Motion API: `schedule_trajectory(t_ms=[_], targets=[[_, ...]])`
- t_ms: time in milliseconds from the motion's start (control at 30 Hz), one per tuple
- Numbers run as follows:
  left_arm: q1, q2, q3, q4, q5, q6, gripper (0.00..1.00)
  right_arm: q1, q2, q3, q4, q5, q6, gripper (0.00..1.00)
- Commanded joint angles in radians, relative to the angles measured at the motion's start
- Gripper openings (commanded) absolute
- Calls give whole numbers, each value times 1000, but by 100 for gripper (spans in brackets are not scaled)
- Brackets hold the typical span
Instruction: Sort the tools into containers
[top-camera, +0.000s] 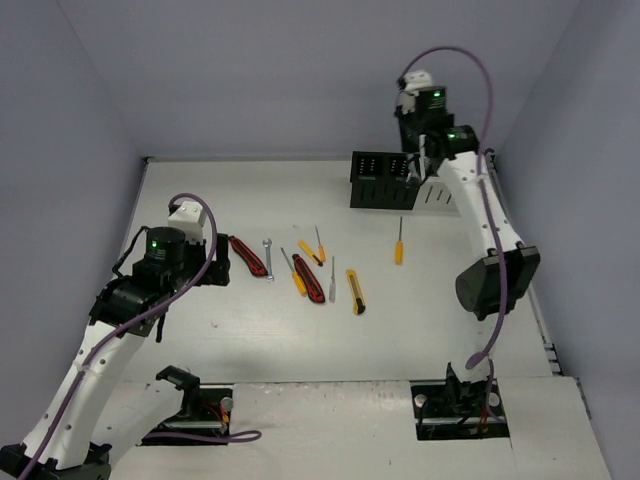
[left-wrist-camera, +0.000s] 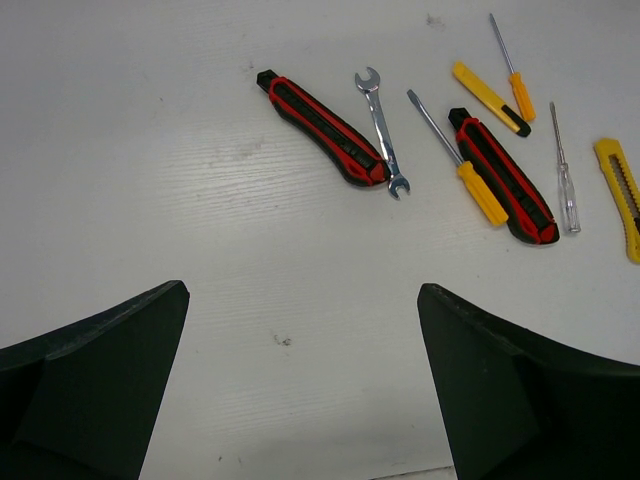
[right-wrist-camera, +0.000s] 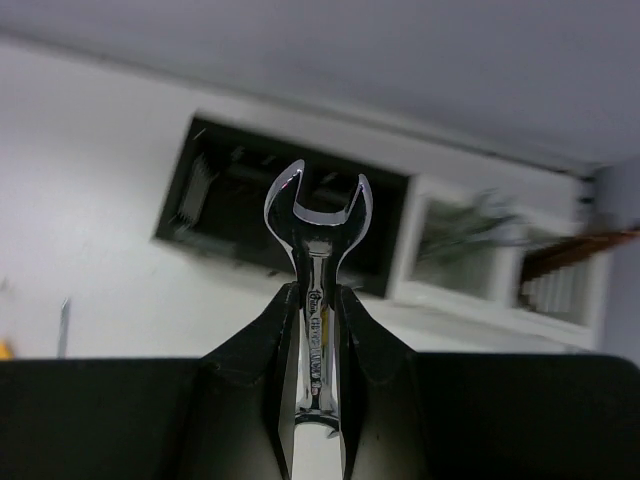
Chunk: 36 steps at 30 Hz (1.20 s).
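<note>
My right gripper (right-wrist-camera: 318, 295) is shut on a silver wrench (right-wrist-camera: 317, 250), its open end pointing up, held above the black box (right-wrist-camera: 230, 200) and the white box (right-wrist-camera: 480, 250). In the top view this gripper (top-camera: 424, 162) hangs over the black box (top-camera: 378, 180) and white box (top-camera: 437, 197). My left gripper (left-wrist-camera: 303, 290) is open and empty above bare table, short of a red-black knife (left-wrist-camera: 322, 127) and a silver wrench (left-wrist-camera: 383, 131). In the top view it (top-camera: 215, 262) sits left of that knife (top-camera: 250, 256).
On the table lie an orange screwdriver (left-wrist-camera: 458, 160), a second red-black knife (left-wrist-camera: 503, 175), a slim yellow knife (left-wrist-camera: 490, 98), a small screwdriver (left-wrist-camera: 510, 68), a clear-handled screwdriver (left-wrist-camera: 563, 167) and a yellow knife (left-wrist-camera: 622, 190). One orange screwdriver (top-camera: 399, 241) lies alone near the boxes.
</note>
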Motion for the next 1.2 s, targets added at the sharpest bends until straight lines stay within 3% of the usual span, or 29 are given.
schedule_trajectory(t_ms=[0,200,600,900,1033,1133,1167], targets=[[5,3,20,33,-18,-26,97,-104,-70,-2,246,53,86,0],[5,9,19,35,-14,-50,97,-229,-52,-139,585,15,195,0],[5,35,22,34,-13,-83,97,-258,101,-235,866,40,256,0],[3,46,18,37,-10,-114,97,-257,100,-399,922,39,245,0],[5,59,14,39,-9,-149,97,-253,43,-475,926,38,232,11],[3,77,16,47,-7,-189,97,-255,-8,-535,926,37,230,25],[4,85,19,48,-4,-199,97,-255,-24,-550,925,33,227,34]])
